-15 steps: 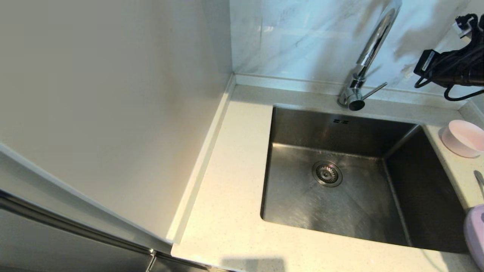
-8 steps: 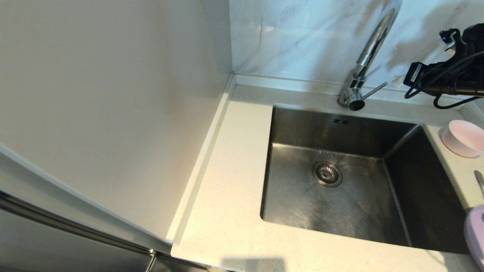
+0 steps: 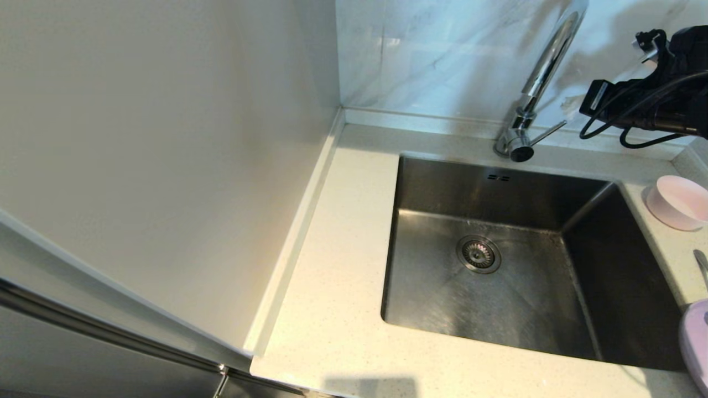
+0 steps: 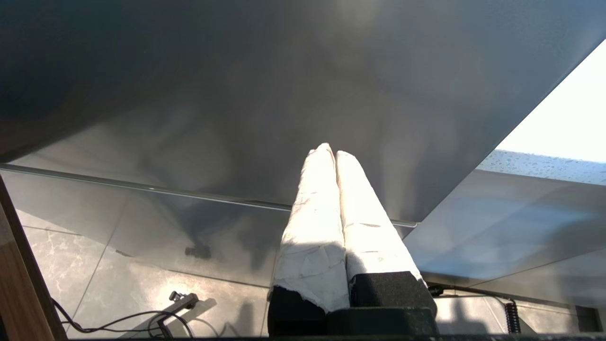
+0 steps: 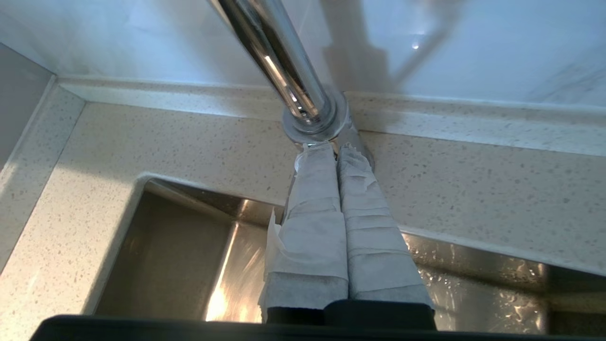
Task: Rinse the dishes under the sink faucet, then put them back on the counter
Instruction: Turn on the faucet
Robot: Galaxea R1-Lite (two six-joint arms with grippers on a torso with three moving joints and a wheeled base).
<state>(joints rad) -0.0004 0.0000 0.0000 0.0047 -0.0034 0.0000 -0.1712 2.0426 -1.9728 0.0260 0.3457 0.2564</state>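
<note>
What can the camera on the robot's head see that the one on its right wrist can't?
Only the head view shows the pink bowl, the lilac plate, the spoon and the drain strainer. Only the right wrist view shows the right gripper's wrapped fingers, pressed together beside the faucet's base. Both show the faucet, the sink and the counter.

my right gripper's fingertips out of sight in the head view, plate (image 3: 696,345) and spoon (image 3: 702,264) cut off at its right border, faucet (image 3: 545,72) spout cropped at top
</note>
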